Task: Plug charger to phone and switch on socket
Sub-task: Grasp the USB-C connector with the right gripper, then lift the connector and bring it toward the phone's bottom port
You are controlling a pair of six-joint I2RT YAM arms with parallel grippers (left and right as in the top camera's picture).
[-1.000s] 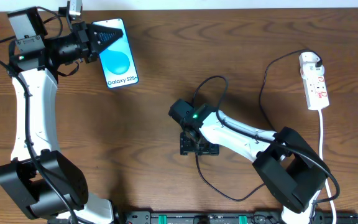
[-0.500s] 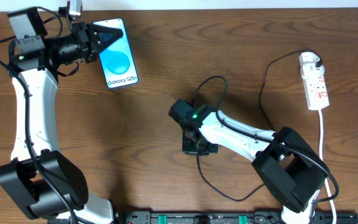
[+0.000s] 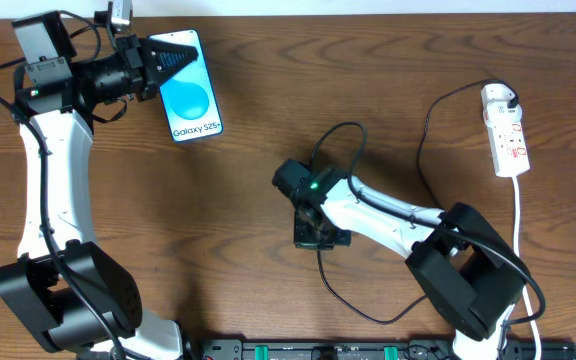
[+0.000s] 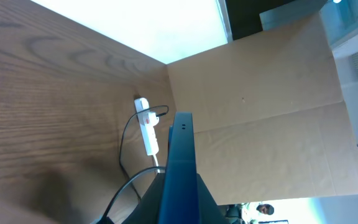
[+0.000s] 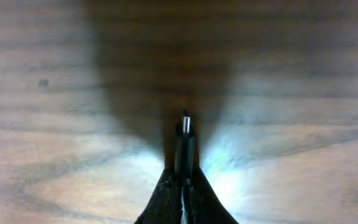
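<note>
The phone (image 3: 192,95), blue screen up with "Galaxy S25+" on it, is held up above the back left of the table. My left gripper (image 3: 178,58) is shut on its top end; in the left wrist view the phone (image 4: 180,149) shows edge-on between the jaws. Mid-table my right gripper (image 3: 318,236) is shut on the small plug (image 5: 184,132) of the charger, whose tip sticks out past the fingertips (image 5: 166,193). The black charger cable (image 3: 353,300) loops across the wood toward the white socket (image 3: 505,130) at the far right, which also shows in the left wrist view as the socket (image 4: 146,127).
A white cord (image 3: 521,230) runs from the socket down the right edge. A black rail (image 3: 368,351) lines the table's front edge. A brown cardboard wall (image 4: 260,93) stands beyond the table on the socket's side.
My right gripper's jaws have closed on the charger plug at the same spot. The left arm and the phone have not moved.
</note>
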